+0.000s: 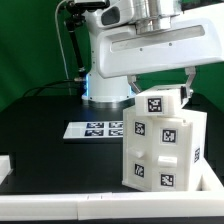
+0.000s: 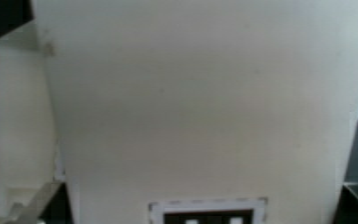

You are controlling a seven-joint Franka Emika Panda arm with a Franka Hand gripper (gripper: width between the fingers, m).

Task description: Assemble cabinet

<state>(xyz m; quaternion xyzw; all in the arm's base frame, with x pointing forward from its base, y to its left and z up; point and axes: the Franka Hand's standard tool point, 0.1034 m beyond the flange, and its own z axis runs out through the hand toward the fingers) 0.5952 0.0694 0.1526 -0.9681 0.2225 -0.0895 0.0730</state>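
Observation:
The cabinet is a tall white box with several square tags, standing on the black table at the exterior view's right. A smaller tagged white block sits a little tilted on its top. My gripper hangs straight above it, with one dark finger against each side of the block, so it looks shut on it. In the wrist view a broad white face of the smaller block fills the picture, with a tag at its edge and a side wall beside it. My fingers are partly visible there.
The marker board lies flat on the table in front of the robot's base. A white ledge runs along the table's near edge, and a white piece shows at the exterior view's left.

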